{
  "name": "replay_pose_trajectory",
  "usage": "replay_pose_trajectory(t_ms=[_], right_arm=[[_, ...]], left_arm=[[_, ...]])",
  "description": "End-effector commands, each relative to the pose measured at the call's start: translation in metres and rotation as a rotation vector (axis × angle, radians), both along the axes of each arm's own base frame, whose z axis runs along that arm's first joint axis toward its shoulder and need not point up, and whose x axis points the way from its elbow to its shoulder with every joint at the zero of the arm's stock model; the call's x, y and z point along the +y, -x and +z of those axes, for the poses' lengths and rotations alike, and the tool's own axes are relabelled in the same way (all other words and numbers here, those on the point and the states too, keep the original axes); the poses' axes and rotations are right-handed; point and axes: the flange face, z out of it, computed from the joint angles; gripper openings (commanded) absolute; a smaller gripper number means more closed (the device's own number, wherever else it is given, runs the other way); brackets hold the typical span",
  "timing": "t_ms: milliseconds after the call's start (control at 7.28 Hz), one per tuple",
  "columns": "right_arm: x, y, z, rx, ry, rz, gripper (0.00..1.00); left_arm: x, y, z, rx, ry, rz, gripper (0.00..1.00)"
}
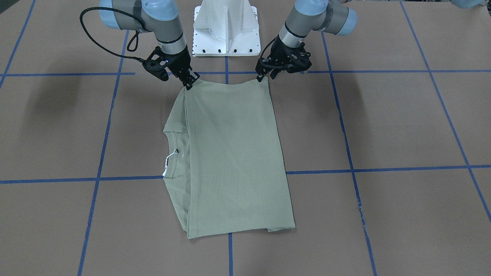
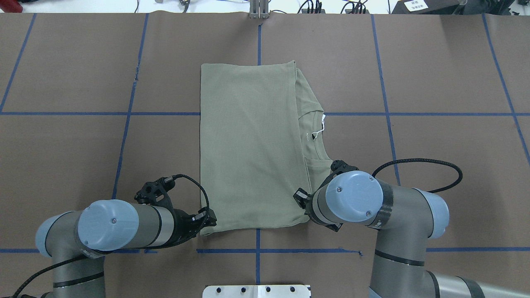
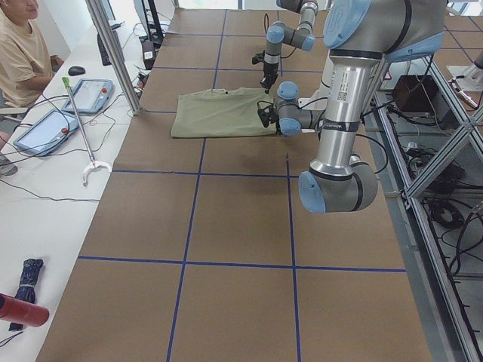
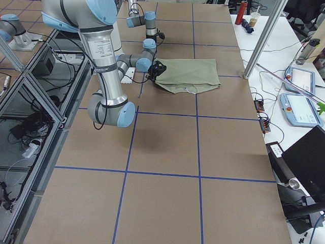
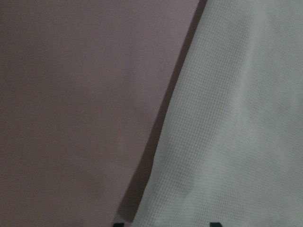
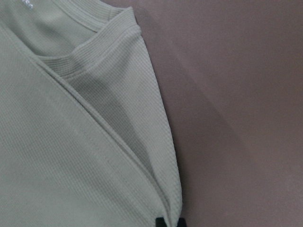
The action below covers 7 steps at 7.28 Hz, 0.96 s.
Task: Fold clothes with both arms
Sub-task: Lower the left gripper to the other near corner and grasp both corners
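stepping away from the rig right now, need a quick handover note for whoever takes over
Left pincer: looks open, tips astride the near left corner of the sage-green knit shirt.
Right pincer: shut on the shirt's near right corner.
Shirt: flat at the middle of the table, folded into a long panel, with the ribbed collar and white tag showing on the robot's right side.
Done: lengthwise folds.
Left: probably the crosswise fold, near edge to far edge. Check the left grip first.
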Motion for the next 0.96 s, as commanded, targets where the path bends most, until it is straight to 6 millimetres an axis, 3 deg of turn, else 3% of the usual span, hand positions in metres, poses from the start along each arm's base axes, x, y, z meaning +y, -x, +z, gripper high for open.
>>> replay_pose_trajectory(t_ms=[0, 137, 275, 824], right_arm=[[-0.001, -0.001, 0.0, 0.001, 0.0, 0.002, 0.0], [0.0, 0.0, 0.0, 0.001, 0.0, 0.0, 0.0], [0.0, 0.0, 0.0, 0.001, 0.0, 0.0, 0.0], [0.002, -0.006, -0.008, -0.015, -0.003, 0.005, 0.0]], left_arm=[[-0.001, -0.006, 0.005, -0.013, -0.001, -0.019, 0.61], [0.0, -0.008, 0.001, -0.008, 0.002, -0.019, 0.42], [0.0, -0.008, 0.001, -0.008, 0.002, -0.019, 0.0], [0.0, 0.003, -0.007, 0.012, -0.008, 0.001, 0.0]])
